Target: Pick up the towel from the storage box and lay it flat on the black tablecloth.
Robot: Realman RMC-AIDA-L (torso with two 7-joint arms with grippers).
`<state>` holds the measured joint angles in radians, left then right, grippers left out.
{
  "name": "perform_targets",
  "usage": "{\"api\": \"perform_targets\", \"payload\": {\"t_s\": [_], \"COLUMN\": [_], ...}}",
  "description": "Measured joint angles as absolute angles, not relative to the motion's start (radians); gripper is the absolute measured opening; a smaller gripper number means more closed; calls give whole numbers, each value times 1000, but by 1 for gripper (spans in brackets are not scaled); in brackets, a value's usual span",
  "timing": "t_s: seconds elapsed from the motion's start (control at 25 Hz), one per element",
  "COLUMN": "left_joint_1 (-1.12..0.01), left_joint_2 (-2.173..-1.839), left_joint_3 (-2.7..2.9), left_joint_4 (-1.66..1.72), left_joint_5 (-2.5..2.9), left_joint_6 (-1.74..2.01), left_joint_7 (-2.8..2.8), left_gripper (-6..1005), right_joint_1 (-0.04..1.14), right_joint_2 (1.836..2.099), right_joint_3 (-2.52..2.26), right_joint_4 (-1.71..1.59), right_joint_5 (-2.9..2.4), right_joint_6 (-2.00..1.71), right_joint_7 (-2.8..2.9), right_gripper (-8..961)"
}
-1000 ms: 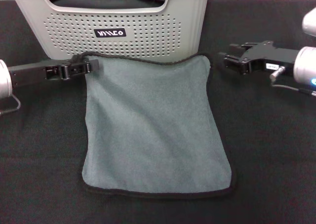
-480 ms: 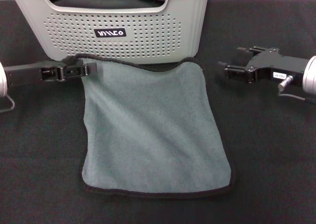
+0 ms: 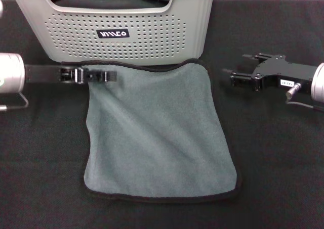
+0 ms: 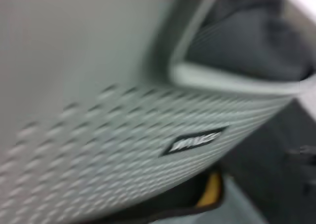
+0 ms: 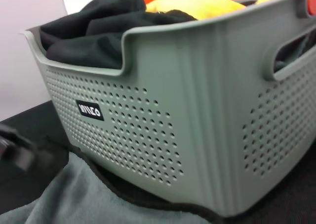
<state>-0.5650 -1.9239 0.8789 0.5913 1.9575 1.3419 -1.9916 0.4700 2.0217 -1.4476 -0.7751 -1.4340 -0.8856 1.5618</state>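
The grey-green towel (image 3: 157, 133) lies spread on the black tablecloth (image 3: 283, 153), its far edge against the front of the light grey storage box (image 3: 152, 34). My left gripper (image 3: 109, 76) is over the towel's far left corner and is part open. The left wrist view shows the box wall (image 4: 98, 110) and a bit of the towel's yellow face (image 4: 211, 189). My right gripper (image 3: 234, 67) is open and empty, a little to the right of the towel's far right corner. The right wrist view shows the box (image 5: 173, 110) and the towel's edge (image 5: 74, 199).
Black cloth (image 5: 98, 31) and yellow and orange cloths (image 5: 197, 4) fill the box. A black label with a white logo (image 3: 113, 34) is on its front wall. The tablecloth runs wide on both sides of the towel.
My left gripper has moved right along the box front and the raised towel corner has dropped flatter. My right gripper has come slightly nearer me, still right of the towel's far right corner.
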Motion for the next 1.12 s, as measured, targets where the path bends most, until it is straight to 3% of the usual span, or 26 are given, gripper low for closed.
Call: {"api": "perform_targets", "payload": {"t_s": [0.32, 0.64, 0.76, 0.84, 1.12], "left_joint_1": [-488, -422, -386, -356, -279], "left_joint_2": [-1914, -1911, -1901, -1895, -1861], "left_joint_3": [857, 730, 767, 819, 1036], "left_joint_4": [708, 693, 697, 697, 730], "left_joint_5": [1808, 1677, 1599, 1534, 1369], "left_joint_6": [1576, 1974, 2033, 2035, 2039], "left_joint_7": [-1813, -1406, -1357, -1320, -1261], "left_gripper": [611, 615, 616, 618, 619], "right_joint_1": [460, 437, 407, 339, 302], "right_joint_2": [2020, 1996, 2001, 2021, 2021], "right_joint_3": [-1445, -1389, -1352, -1329, -1363], "right_joint_4": [-777, -848, -912, -1042, -1121], "right_joint_5": [-1434, -1444, -1441, -1407, -1311], "right_joint_6": [-952, -1418, -1586, -1727, -1762], "right_joint_7": [1534, 1505, 1505, 1506, 1505], "right_gripper": [745, 744, 743, 742, 740]}}
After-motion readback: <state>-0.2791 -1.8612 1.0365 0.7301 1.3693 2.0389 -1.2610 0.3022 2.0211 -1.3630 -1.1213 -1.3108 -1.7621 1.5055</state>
